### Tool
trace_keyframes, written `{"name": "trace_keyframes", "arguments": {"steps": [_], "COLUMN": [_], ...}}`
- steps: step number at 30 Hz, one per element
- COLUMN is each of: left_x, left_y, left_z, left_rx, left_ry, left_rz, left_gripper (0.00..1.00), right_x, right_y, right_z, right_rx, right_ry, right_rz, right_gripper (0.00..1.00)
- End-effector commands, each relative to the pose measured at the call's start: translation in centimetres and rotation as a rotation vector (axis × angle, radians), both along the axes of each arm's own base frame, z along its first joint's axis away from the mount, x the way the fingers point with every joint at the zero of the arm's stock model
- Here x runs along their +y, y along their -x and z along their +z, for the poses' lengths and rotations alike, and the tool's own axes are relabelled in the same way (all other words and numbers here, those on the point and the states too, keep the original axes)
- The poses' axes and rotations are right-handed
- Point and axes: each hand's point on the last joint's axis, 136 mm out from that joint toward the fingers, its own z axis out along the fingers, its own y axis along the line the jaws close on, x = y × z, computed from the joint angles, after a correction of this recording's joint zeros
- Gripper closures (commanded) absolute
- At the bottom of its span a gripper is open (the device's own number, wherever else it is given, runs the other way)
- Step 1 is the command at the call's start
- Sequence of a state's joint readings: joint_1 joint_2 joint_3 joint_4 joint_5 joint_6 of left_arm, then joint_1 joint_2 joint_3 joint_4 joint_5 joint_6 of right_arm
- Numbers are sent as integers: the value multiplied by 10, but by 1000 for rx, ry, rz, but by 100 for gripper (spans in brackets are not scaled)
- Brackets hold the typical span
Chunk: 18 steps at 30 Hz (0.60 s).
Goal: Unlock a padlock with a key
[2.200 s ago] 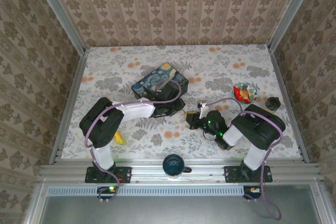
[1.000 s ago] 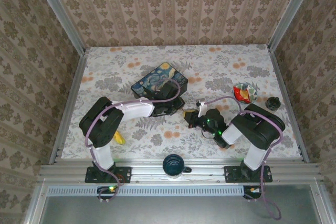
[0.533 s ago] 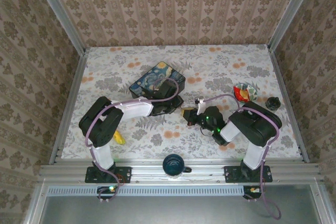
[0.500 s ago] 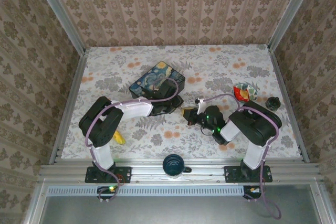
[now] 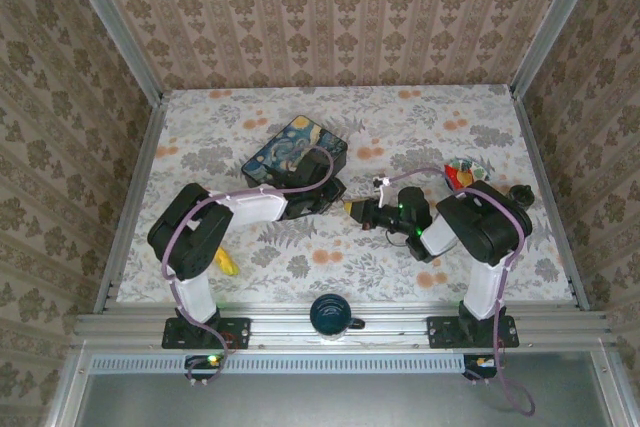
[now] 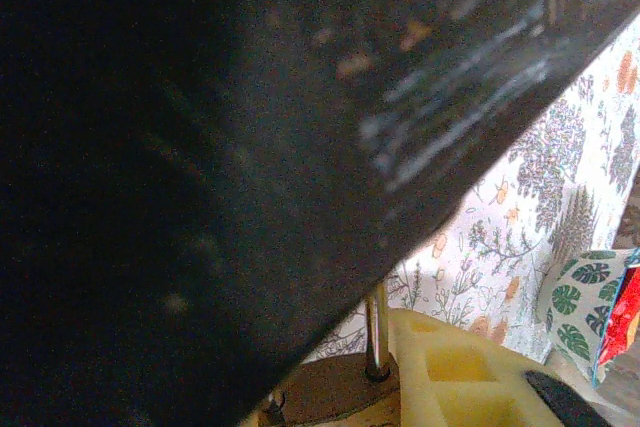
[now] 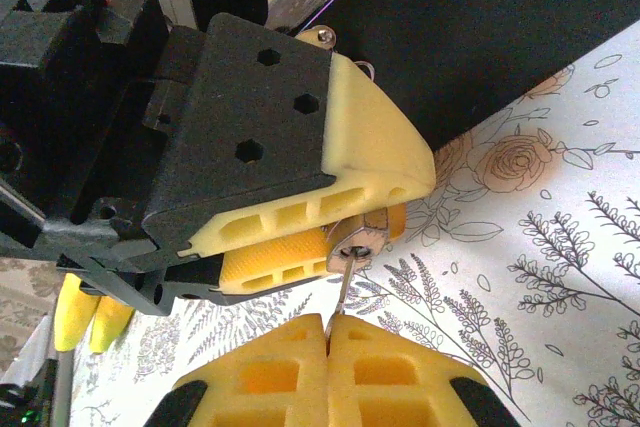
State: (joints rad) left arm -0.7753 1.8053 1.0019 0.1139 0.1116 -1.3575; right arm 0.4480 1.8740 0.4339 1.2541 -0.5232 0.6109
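My left gripper (image 5: 338,201) is shut on the small brass padlock (image 7: 362,239), pinching it between its yellow pads (image 7: 300,209). In the left wrist view the padlock's brown top (image 6: 335,394) and one thin silvery shackle leg (image 6: 377,332) show beside a yellow finger (image 6: 450,372). The shackle's upper part is hidden by the dark tin. My right gripper (image 7: 328,325) is shut on the thin silvery key (image 7: 341,299). The key's tip sits at the keyhole in the padlock's end face. Both grippers meet tip to tip at the table's middle, with the right gripper (image 5: 360,211) just right of the left.
The blue painted tin box (image 5: 293,152) lies right behind the left gripper and looms dark over the left wrist view. A yellow banana (image 5: 228,265) lies at the near left. A dark cup (image 5: 332,315) stands on the front rail. A colourful packet (image 5: 462,175) and a small black object (image 5: 517,195) sit at the right.
The right gripper has moved back with the key until it meets the padlock. The left gripper edged back a little, and the tin box shifted slightly left.
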Motion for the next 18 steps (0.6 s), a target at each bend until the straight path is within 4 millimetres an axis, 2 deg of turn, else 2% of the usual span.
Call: {"name": "trace_keyframes", "arguments": {"steps": [1, 18], "left_x": [-35, -45], "left_y": [29, 36], "left_z": [40, 58], "left_rx": [25, 37], "left_ry": [176, 251], "left_rz": [-141, -159], "left_gripper": [100, 100], "right_x": [2, -16], "right_y": [-22, -38], "right_z": [23, 16], "right_rx": [-69, 61], "right_ry": [-54, -134], "right_rz": [-13, -85], "right_gripper": [100, 100]}}
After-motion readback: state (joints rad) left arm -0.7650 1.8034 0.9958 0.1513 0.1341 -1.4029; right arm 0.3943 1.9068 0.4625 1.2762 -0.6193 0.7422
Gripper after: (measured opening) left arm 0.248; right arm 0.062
